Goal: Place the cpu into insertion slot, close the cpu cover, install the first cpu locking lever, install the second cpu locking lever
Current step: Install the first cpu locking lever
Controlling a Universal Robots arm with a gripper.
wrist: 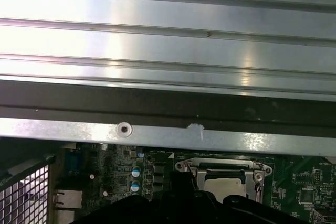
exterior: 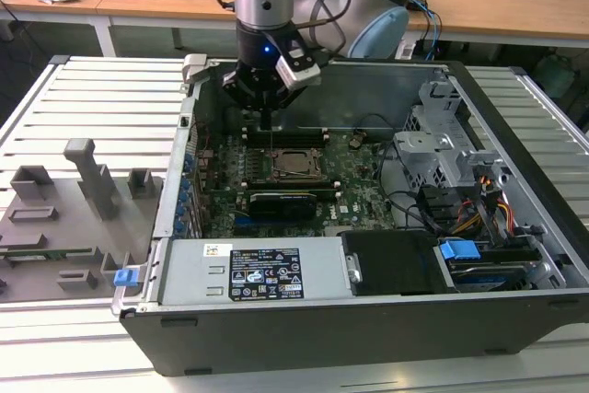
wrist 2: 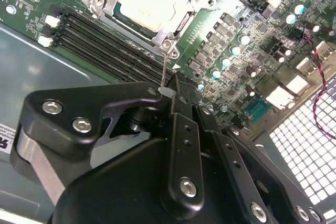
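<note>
**Claw clamped on one locking lever, cpu already seated under cover**

One arm, one claw [exterior: 265, 115], over the open PC case [exterior: 515, 255] at roughly 12 o'clock from the socket in the exterior view. In the second wrist view the claw [wrist 2: 169, 94] has its fingers [wrist 2: 181, 90] pinched together on a thin wire lever [wrist 2: 164, 66], one, standing near upright. The lever's lower end runs down to the corner of the socket frame. Same thin rod shows in the exterior view, dropping from the claw toward the board.

One cpu [wrist 2: 148, 1], pale metal top, sits flat in the insertion slot [wrist 2: 107, 22] in the second wrist view. One cpu cover [wrist 2: 181, 22] is down around it, chip top showing through the window. The cpu [exterior: 295, 164] also shows mid-board in the exterior view, and in the first wrist view the cpu [wrist: 224, 186] sits just past the claw body. Can't tell where the second lever sits.

One green motherboard [exterior: 354, 192]. Four black memory slots [wrist 2: 100, 43] run just beside the socket in the second wrist view. One long black expansion card [exterior: 290, 202] at 6 o'clock of the socket in the exterior view. One grey fixture tray [exterior: 55, 227] on the slatted tabletop [exterior: 101, 98], at 9 o'clock of the case.
</note>
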